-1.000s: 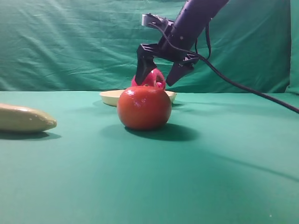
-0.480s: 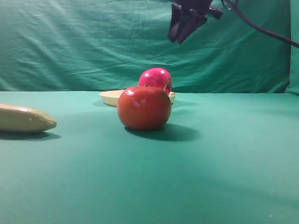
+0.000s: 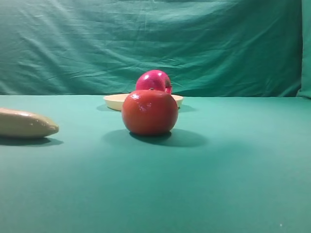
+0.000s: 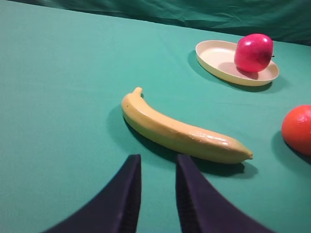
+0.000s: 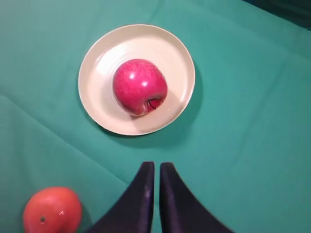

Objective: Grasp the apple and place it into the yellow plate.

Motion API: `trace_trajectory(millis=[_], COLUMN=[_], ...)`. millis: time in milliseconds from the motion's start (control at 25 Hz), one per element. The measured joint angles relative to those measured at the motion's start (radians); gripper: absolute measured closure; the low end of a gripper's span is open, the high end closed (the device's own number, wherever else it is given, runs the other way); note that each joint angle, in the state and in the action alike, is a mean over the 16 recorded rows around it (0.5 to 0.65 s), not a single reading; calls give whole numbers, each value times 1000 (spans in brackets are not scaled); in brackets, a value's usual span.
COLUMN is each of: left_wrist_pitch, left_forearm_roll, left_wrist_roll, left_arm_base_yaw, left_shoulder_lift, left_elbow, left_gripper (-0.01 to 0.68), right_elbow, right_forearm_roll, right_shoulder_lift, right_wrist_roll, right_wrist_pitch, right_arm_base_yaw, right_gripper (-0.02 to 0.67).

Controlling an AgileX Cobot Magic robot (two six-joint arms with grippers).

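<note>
The magenta-red apple (image 3: 153, 80) lies in the pale yellow plate (image 3: 114, 101), behind the orange-red fruit. In the right wrist view the apple (image 5: 140, 86) rests near the plate's middle, and the plate's rim (image 5: 181, 58) shows all round. My right gripper (image 5: 154, 167) is shut and empty, high above the cloth just on the near side of the plate. My left gripper (image 4: 156, 162) is empty, its jaws a narrow gap apart, low over the cloth near the banana. The apple (image 4: 253, 52) and plate (image 4: 216, 58) lie far ahead of it. Neither gripper shows in the exterior view.
An orange-red tomato-like fruit (image 3: 149, 112) stands in front of the plate; it also shows in the right wrist view (image 5: 52, 209) and the left wrist view (image 4: 297, 128). A pale banana (image 3: 24, 124) lies at the left, just ahead of my left gripper (image 4: 180, 131). Green cloth covers table and backdrop.
My right gripper let go of the apple in the plate, rose up and left the exterior view. The apple shifted slightly in the plate.
</note>
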Motion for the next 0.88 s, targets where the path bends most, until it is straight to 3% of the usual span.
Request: trace_trajectory(millis=[440, 880], left_wrist_pitch=[0, 0], left_forearm_roll=[0, 0], left_wrist_roll=[0, 0], left_arm_base_yaw=[0, 0], left_shoulder_lift=[0, 0], left_elbow=[0, 0], left_gripper=[516, 516], right_elbow=[570, 733], right_forearm_roll=[-30, -160], right_shoulder_lift=[-564, -920], right_wrist_roll=[1, 1], right_wrist_pitch=[-223, -103], right_arm_base_yaw=[0, -1], right_gripper=[649, 649])
